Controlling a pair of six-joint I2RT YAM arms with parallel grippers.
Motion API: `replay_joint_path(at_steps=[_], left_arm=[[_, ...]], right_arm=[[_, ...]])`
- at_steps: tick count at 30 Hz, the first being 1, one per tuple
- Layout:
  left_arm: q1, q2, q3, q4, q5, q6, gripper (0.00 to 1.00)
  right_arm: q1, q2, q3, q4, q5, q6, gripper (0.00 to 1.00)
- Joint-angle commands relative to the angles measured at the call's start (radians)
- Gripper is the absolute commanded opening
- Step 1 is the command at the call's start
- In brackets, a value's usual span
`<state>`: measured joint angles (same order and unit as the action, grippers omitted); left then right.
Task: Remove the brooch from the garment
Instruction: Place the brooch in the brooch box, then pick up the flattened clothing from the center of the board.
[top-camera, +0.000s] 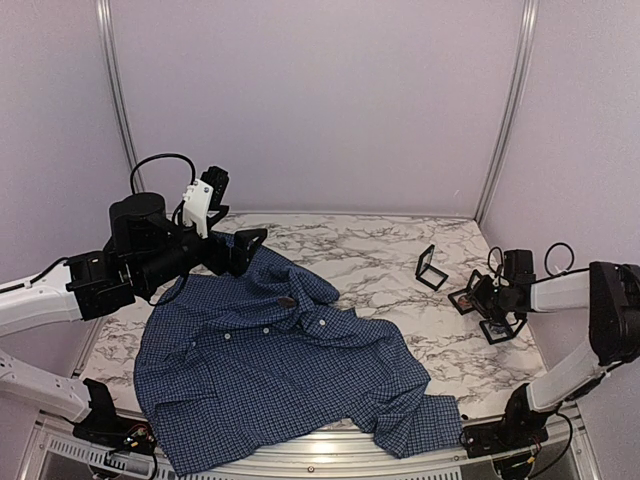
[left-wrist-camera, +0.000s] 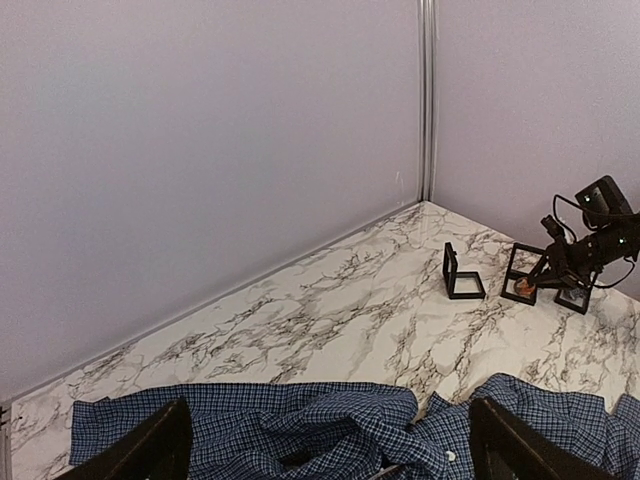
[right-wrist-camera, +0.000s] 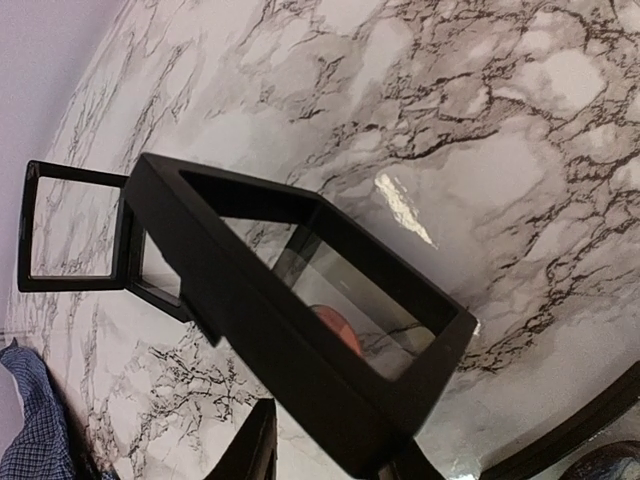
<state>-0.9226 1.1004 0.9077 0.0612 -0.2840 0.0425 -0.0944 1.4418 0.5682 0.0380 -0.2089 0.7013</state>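
Right hand, grip unclear, meets a tilted black clear-windowed frame enclosing the round orange brooch, seemingly for safekeeping; left hand hangs wide above the dark-blue checked shirt.

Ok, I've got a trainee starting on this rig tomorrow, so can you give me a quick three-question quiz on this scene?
1. True or false: the left end effector is shut on the checked shirt.
2. Where does the orange brooch show? A) on the shirt collar B) through the clear pane of a black frame by the right end effector C) in the left end effector
3. Fill in: the shirt lies on a ____-patterned table.
Key: 1 false, its fingers stand wide apart; 2 B; 3 marble.
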Motion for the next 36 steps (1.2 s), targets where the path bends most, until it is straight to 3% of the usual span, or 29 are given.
replay_joint_path(at_steps=[1,19,36], left_arm=[[0.005,0.006,0.023,-0.022,0.021,-0.02,0.99],[0.015,0.008,-0.009,-0.034,0.074,-0.221,0.99],[0.094,0.067,-0.154,-0.041,0.168,-0.657,0.99]], right_arm=[[-0.001,-0.012,0.034,-0.033,0.014,-0.033,0.29],[0.048,-0.075,0.065,-0.143,0.046,-0.109,0.38],[0.516,-0.19,0.274,-0.266,0.163,-0.213,0.58]])
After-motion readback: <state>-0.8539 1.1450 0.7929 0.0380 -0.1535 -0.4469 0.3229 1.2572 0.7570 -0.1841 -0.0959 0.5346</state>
